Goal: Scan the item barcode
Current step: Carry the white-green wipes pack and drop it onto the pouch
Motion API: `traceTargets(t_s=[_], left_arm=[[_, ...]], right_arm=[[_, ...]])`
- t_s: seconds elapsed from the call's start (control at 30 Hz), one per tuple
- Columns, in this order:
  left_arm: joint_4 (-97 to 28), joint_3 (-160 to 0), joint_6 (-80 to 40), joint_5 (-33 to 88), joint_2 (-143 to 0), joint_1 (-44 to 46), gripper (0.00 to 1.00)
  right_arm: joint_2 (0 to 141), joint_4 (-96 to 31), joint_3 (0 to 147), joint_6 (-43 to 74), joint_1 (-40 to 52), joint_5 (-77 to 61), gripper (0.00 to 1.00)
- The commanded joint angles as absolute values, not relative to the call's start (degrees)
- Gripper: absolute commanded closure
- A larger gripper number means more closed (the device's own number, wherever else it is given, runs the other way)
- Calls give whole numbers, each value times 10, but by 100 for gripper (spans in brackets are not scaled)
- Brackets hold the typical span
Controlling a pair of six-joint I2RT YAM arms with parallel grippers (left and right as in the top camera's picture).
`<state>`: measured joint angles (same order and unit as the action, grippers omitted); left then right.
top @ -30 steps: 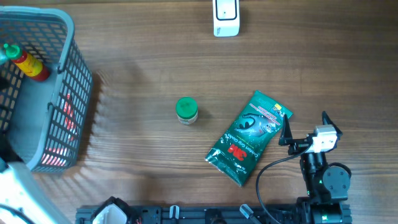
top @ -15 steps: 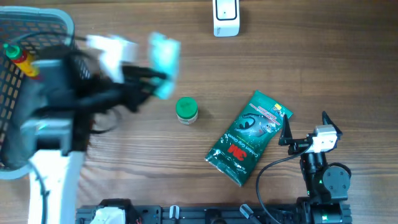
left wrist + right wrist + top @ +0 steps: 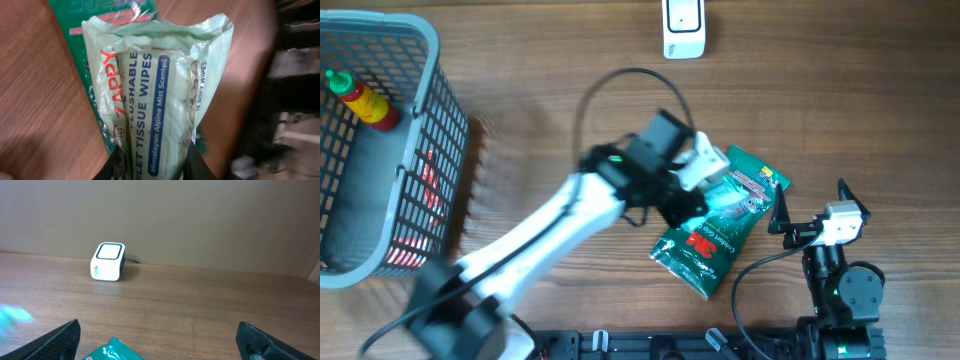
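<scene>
My left gripper [image 3: 152, 167] is shut on a pale green pack of flushable toilet tissue wipes [image 3: 160, 90], its black fingers [image 3: 117, 165] pinching the pack's near end. In the overhead view the left gripper [image 3: 705, 180] holds the wipes pack [image 3: 725, 195] over the upper part of a dark green 3M pouch [image 3: 705, 245] that lies on the table. No barcode shows on the pack. The white scanner [image 3: 683, 28] stands at the far edge, also seen as the scanner [image 3: 107, 261]. My right gripper [image 3: 810, 205] rests open at the right front, nothing between its fingers.
A grey plastic basket [image 3: 420, 170] stands at the far left with a red sauce bottle [image 3: 362, 100] inside. The left arm [image 3: 550, 235] stretches diagonally across the table's middle. The green pouch's corner [image 3: 107, 350] lies just before the right gripper [image 3: 160, 342].
The left arm has swung from the basket rightwards across the table, carrying the wipes pack. It now hangs over the green pouch and covers the small green-lidded jar. The right arm stayed still.
</scene>
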<state>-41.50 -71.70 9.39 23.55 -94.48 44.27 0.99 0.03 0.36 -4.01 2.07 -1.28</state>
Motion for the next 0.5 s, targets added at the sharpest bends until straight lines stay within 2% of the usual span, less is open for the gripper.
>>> traceTargets(t_s=[0.0, 0.13, 0.17, 0.2, 0.23, 0.3, 0.37, 0.47], left_arm=[[-356, -714, 25, 157, -1018, 467, 90], [-307, -714, -71, 145, -1078, 470, 90], [-297, -714, -105, 133, -1089, 470, 86], [-289, -714, -143, 116, -1099, 470, 76], [-281, -714, -179, 94, -1105, 470, 58], [-276, -714, -199, 77, -1106, 470, 39], [-274, -719, -199, 73, -1100, 470, 0], [-277, -731, -197, 73, -1082, 465, 0]], right_arm=[[6, 2, 3, -44, 22, -16, 0], [6, 2, 3, -44, 22, -16, 1], [6, 2, 3, -44, 22, -16, 0], [6, 2, 3, -44, 22, -16, 0], [6, 2, 3, -44, 22, -16, 0], [6, 2, 3, -44, 22, -16, 0], [6, 2, 3, -44, 22, -16, 0], [6, 2, 3, -44, 22, -16, 0]])
